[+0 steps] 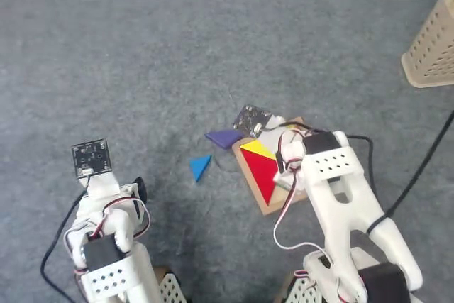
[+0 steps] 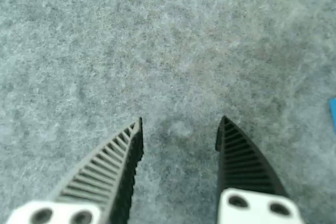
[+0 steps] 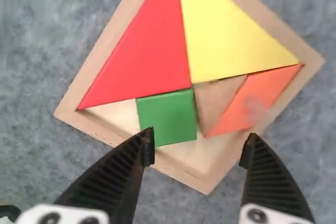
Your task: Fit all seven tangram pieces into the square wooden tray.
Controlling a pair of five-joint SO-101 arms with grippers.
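Right pincer point(image 3: 199, 132) released above the tray point(image 3: 205, 174) — green square point(image 3: 167, 116) just ahead of its fingertips point(image 3: 137, 153) — left pincer point(image 2: 181, 119) released over the carpet point(image 2: 157, 35), blue triangle point(image 1: 201, 167) near it.

White perforated arms point(image 1: 340, 196), black servos point(image 1: 103, 250), circuit boards point(image 1: 91, 157)

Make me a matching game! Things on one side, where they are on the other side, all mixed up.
Things:
1. red triangle
2. blue triangle
3. basket
4. left gripper

Places:
a. open above bare carpet
b. standing far off from the tray
c. lying on the carpet, outside the tray
d. inside the tray, beside the yellow triangle

Pairs: 1-d, 2-c, 3-b, 4-a
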